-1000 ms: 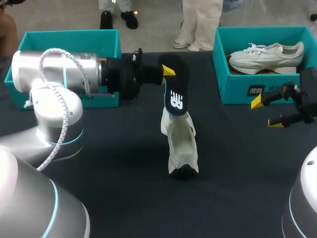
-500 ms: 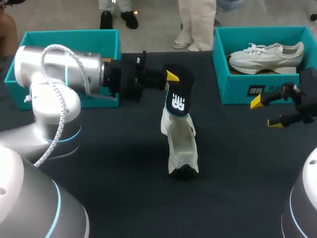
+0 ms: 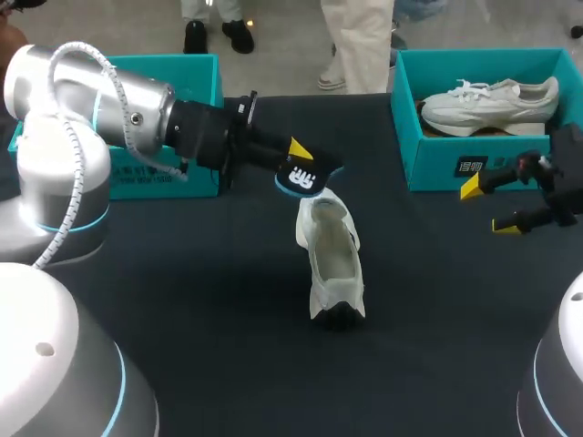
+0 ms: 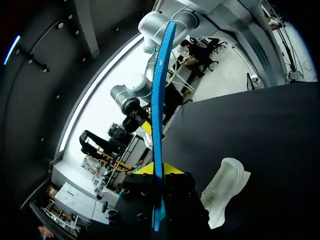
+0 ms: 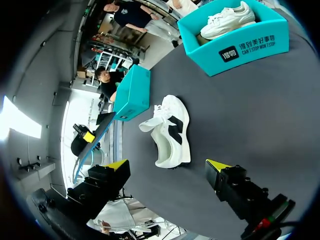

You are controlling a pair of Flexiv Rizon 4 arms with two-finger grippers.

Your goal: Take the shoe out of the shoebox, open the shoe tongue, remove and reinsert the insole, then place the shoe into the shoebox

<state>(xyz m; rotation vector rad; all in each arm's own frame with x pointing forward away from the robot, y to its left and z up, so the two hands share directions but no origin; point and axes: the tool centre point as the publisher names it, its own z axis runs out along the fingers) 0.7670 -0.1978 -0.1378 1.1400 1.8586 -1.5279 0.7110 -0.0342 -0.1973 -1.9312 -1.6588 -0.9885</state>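
A white shoe (image 3: 330,259) lies mid-table with its opening facing up; the right wrist view shows it on its sole with a black side mark (image 5: 170,131). My left gripper (image 3: 299,164) is shut on a black insole (image 3: 307,177) with a blue underside, held almost flat high above the table. The left wrist view shows the insole (image 4: 159,115) edge-on between the yellow tips (image 4: 157,168), with the shoe (image 4: 225,190) below and beside them. My right gripper (image 3: 489,208) hangs open at the table's right with nothing in it; in its own view (image 5: 169,166) the shoe lies ahead.
A teal shoebox (image 3: 414,155) at the back right holds a second white shoe (image 3: 492,102). Another teal box (image 3: 127,68) stands at the back left behind my left arm. The dark tablecloth (image 3: 228,300) is bare around the shoe.
My left gripper has turned the insole from standing upright to lying nearly flat. The right arm and the shoe have stayed still.
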